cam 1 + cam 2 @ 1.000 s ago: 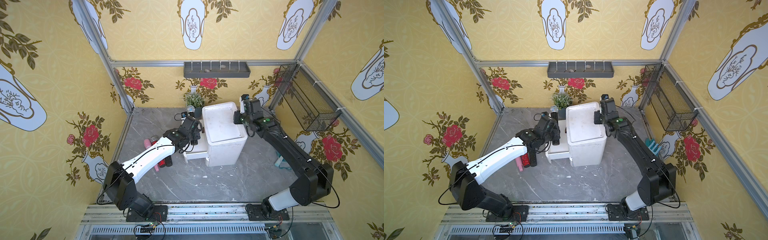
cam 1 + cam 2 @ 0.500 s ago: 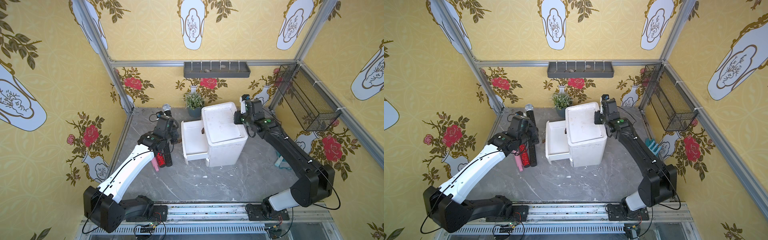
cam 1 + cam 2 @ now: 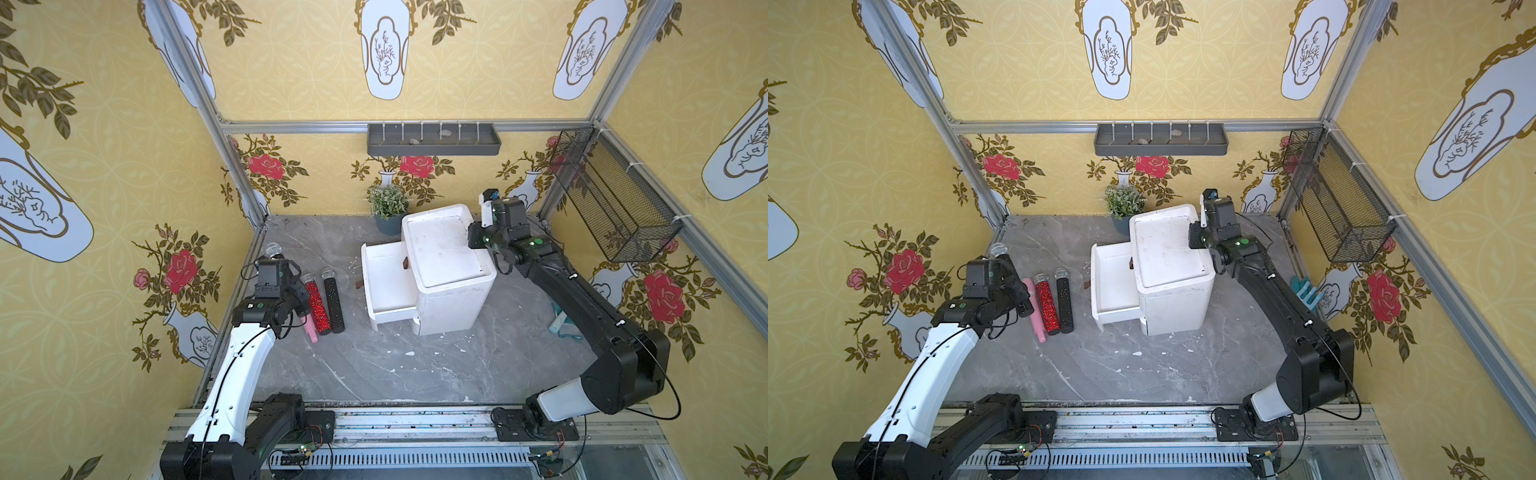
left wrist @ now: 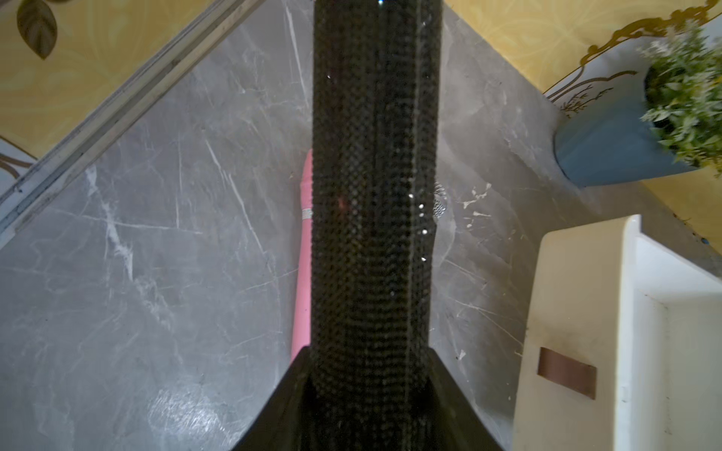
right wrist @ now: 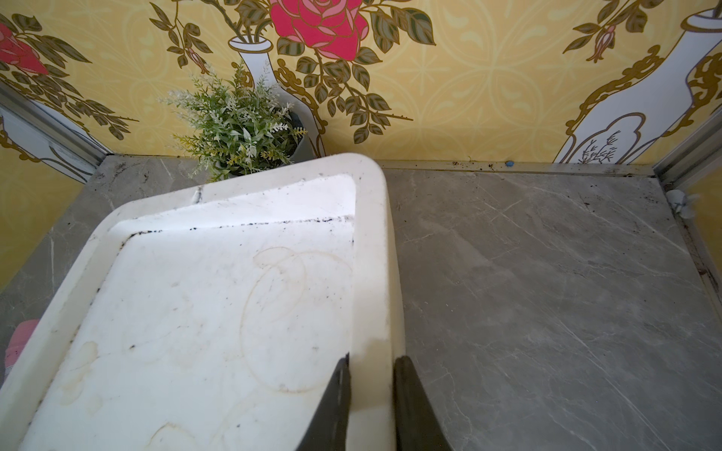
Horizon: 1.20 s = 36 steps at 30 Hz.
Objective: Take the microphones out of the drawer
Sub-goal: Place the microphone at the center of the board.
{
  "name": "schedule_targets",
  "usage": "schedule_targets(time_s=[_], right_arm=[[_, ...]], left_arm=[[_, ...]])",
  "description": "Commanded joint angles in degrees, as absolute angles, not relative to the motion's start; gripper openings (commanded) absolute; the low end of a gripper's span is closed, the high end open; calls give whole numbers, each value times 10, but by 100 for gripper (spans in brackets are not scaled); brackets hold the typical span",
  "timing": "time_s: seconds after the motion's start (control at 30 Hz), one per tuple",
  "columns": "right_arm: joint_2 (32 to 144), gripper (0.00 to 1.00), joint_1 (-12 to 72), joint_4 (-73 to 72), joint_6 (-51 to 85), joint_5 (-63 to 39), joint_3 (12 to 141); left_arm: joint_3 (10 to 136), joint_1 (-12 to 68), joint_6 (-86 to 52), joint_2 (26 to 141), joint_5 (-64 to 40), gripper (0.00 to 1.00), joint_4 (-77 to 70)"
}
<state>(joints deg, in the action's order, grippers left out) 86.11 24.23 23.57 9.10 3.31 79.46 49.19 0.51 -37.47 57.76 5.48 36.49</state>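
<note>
The black glitter microphone with a silver mesh head is clamped lengthwise in the left gripper, jutting past its fingertips. The white drawer stands pulled out of its cabinet, well apart on that gripper's right.

pink microphone mostly hidden, black microphone cropped

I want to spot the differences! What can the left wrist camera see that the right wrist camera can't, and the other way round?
Only the left wrist view: the left gripper holding the black microphone, and the open drawer with its brown handle.
Only the right wrist view: the right gripper pinching the top rim of the white cabinet, and a red wallpaper rose.
Both: the potted plant and the grey marble table.
</note>
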Motion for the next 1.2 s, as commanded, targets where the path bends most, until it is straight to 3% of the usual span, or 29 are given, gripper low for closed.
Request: schedule_targets(time_s=[0.0, 0.47, 1.17], right_arm=[[868, 15, 242, 314, 94, 8, 782], [867, 15, 241, 314, 95, 9, 782], [853, 15, 235, 313, 96, 13, 768]], left_arm=[[464, -23, -364, 575, 33, 29, 337], [389, -126, -338, 632, -25, 29, 274], [363, -128, -345, 759, -30, 33, 206]])
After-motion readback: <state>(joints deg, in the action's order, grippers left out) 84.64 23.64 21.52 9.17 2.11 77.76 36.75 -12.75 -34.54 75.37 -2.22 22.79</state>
